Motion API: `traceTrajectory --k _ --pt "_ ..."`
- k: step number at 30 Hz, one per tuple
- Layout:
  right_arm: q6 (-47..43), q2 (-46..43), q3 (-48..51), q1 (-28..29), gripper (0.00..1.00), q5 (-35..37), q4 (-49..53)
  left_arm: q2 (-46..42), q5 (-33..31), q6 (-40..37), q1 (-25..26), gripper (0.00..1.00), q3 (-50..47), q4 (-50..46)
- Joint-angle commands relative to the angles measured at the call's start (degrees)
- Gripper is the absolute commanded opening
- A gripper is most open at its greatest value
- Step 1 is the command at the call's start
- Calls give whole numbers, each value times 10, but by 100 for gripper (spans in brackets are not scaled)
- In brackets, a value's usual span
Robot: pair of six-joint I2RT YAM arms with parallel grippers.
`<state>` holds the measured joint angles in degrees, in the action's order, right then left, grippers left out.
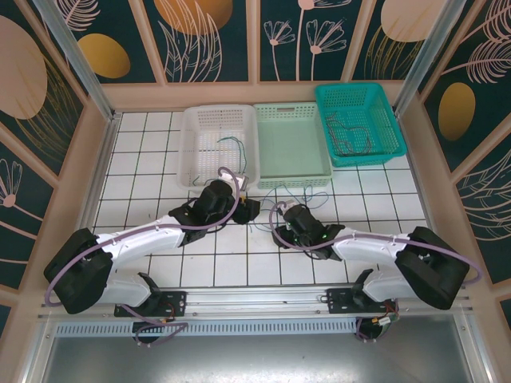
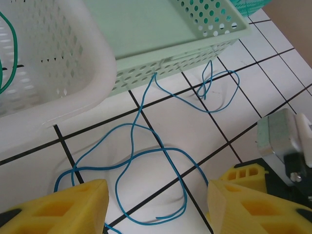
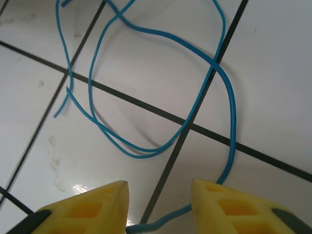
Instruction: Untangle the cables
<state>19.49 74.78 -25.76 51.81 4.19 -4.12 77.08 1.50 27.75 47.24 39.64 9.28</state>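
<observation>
Right pincer (image 3: 159, 187) tilted low; fingers (image 3: 87, 209) straddle blue cable (image 3: 233, 114).

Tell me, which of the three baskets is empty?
The pale green basket in the middle. The white basket left of it holds a green wire; the teal basket on the right holds dark wires.

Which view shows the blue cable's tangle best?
Left wrist: the blue cable lies spread, loops and crossings visible, from the green basket to the fingers. Right wrist shows one loop close up; in top external it is a faint thread.
</observation>
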Motion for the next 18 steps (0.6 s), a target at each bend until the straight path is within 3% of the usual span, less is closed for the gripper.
traceTrajectory --k 1,6,13,18 --pt "-2 4 -14 3 28 24 -8 2 8 4 -1 56 -7 14" --pt "-9 -27 -21 4 1 44 13 -3 5 2 0 56 -10 13" --pt "-60 -152 -59 -28 0 -30 137 -14 -14 -9 -1 56 -14 -1" --pt "-66 -169 -110 -80 0 -169 240 -16 -16 -16 -1 56 -7 -3"
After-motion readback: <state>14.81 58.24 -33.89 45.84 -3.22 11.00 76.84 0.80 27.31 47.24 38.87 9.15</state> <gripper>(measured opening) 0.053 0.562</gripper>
